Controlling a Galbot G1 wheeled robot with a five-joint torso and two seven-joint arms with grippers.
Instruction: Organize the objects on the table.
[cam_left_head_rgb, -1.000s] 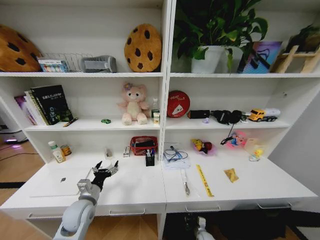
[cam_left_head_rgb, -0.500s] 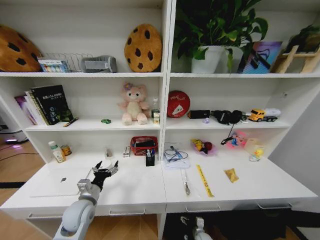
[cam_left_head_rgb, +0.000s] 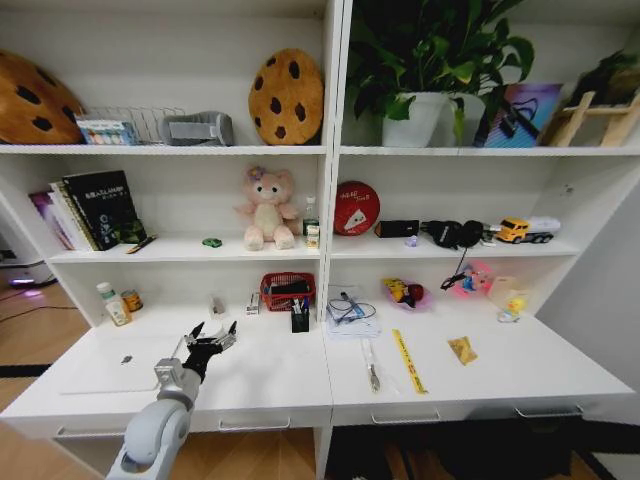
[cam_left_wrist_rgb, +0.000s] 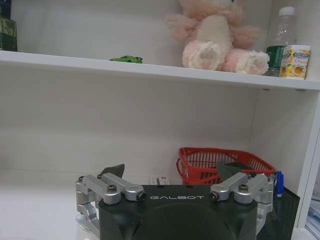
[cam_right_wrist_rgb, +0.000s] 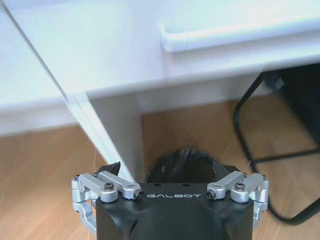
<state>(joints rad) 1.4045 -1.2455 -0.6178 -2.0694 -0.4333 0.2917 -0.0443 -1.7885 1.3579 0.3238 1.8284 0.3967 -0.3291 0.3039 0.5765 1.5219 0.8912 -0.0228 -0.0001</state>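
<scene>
On the white table (cam_left_head_rgb: 270, 375) my left gripper (cam_left_head_rgb: 212, 330) hovers open with nothing between its fingers, just right of the thin silver laptop (cam_left_head_rgb: 112, 366). A clear green-labelled bottle (cam_left_head_rgb: 113, 303) stands at the desk's back left. Blue pens sit in a black holder (cam_left_head_rgb: 300, 319), and a slim pen (cam_left_head_rgb: 372, 376) lies right of centre. The tiny green object (cam_left_head_rgb: 211, 242) rests on the shelf above. In the left wrist view the left gripper (cam_left_wrist_rgb: 172, 172) faces the red basket (cam_left_wrist_rgb: 220, 161), with the green object (cam_left_wrist_rgb: 126, 59) on the shelf. My right gripper (cam_right_wrist_rgb: 167, 172) hangs open below the desk's drawer front.
A pink plush bear (cam_left_head_rgb: 267, 207) and a second bottle (cam_left_head_rgb: 311, 214) stand on the middle shelf. A red basket (cam_left_head_rgb: 288, 291) sits at the desk's back. A yellow ruler (cam_left_head_rgb: 408, 360), papers (cam_left_head_rgb: 352, 315) and small toys lie on the right half. A drawer handle (cam_right_wrist_rgb: 240, 34) is above the right gripper.
The right gripper, at the bottom edge of the head view earlier, has risen. The left arm has not moved.
</scene>
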